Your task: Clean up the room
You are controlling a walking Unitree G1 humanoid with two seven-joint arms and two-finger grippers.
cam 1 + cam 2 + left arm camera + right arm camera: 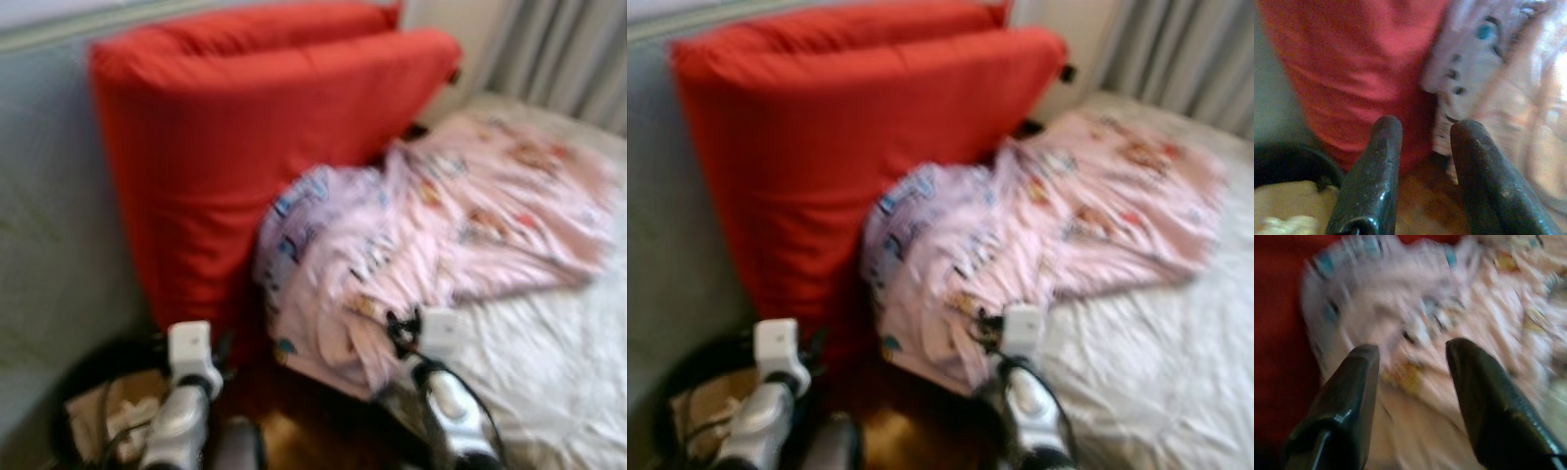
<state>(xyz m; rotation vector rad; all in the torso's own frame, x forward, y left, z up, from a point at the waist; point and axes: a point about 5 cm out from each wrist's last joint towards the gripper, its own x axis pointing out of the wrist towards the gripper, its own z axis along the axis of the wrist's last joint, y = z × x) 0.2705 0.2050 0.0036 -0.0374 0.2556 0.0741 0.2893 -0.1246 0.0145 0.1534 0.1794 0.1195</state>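
- Pink printed blanket [441,235] lies crumpled on the bed [549,362]; long axis runs diagonally from the bed's near edge up toward the far side by the curtain [558,49]. Near end is bunched and hangs over the bed's edge.
- The bunched end touches the big red cushion [225,147], which stands upright, leaning on the grey wall [49,225] beside the bed's edge.
- Dark round basket [88,392] on the floor below the cushion, holding something beige/cream; too blurred to identify.
- Right gripper [1410,357]: arm reaches forward, fingers spread, pointed at the blanket's bunched end; nothing between them. Contact with the fabric: can't tell.
- Left gripper [1425,142]: arm raised forward, fingers apart and empty, aimed at the seam where cushion meets blanket, just above the basket rim and the brown wood floor [284,431].
- All views motion-blurred.
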